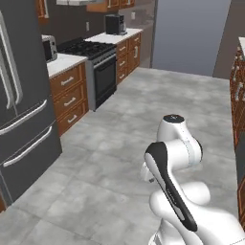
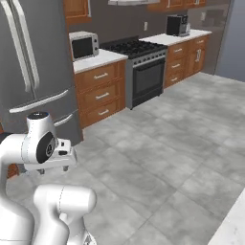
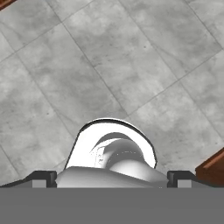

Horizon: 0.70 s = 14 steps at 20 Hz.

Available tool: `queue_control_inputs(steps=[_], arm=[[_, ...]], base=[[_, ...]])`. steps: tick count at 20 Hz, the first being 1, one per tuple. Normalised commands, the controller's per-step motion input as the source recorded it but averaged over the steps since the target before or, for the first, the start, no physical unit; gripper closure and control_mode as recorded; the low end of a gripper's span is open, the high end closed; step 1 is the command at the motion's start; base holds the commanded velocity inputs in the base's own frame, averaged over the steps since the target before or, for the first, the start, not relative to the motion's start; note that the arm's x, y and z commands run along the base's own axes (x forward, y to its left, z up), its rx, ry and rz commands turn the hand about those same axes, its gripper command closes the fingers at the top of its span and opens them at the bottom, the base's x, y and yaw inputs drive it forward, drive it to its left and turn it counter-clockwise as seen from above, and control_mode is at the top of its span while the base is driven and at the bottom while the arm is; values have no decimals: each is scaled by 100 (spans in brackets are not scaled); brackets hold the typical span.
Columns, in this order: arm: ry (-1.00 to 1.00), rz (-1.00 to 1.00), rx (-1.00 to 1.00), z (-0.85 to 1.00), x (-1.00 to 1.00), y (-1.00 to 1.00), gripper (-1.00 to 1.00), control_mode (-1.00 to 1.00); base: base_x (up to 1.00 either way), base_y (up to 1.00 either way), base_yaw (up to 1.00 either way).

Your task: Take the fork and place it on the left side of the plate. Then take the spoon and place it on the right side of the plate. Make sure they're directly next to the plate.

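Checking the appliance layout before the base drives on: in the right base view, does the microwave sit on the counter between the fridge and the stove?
Yes, the microwave sits on the white counter, with the fridge left and the stove right.

Base views forward; hand view floorward

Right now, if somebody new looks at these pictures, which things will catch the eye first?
The white arm folded low in the foreground stands out first. Behind it, across the grey tiled floor, a black stove sits between wooden drawers, with a microwave on the counter and a tall steel fridge at left.
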Motion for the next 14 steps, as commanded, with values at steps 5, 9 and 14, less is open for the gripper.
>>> queue_control_inputs(steps=[5,9,14], arm=[[0,0,0,0,0,0,-100,100],[0,0,0,0,0,0,-100,100],[0,0,0,0,0,0,-100,100]], base=[[100,11,-30],[100,13,-32],[100,19,-32]])
